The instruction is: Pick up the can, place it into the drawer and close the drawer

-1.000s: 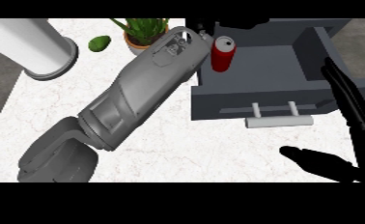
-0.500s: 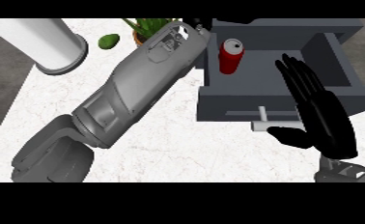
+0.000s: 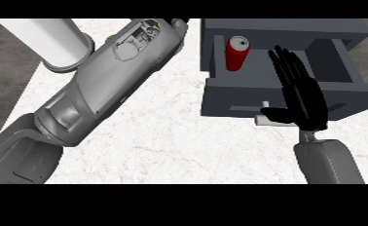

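Note:
The red can [image 3: 237, 53] stands upright inside the open grey drawer [image 3: 338, 69], near its back left corner, with nothing touching it. My right hand [image 3: 300, 93] is open, its fingers straight and pointing away from me, over the drawer's front panel [image 3: 237, 104] and white handle [image 3: 267, 119]. It is to the right of the can and apart from it. My left forearm [image 3: 108, 84] runs diagonally from the lower left to the top centre. Only a dark sliver of the left hand [image 3: 179, 21] shows at the top edge, left of the drawer.
A tall white cylinder [image 3: 61, 45] stands on the marble counter [image 3: 158, 142] at the top left, beside my left forearm. A bit of green [image 3: 111, 38] peeks out between them. The counter's left edge borders a dark floor [image 3: 14, 88].
My right hand has come up from the lower right to lie over the drawer's front. The left hand has moved left along the view's top edge, away from the can.

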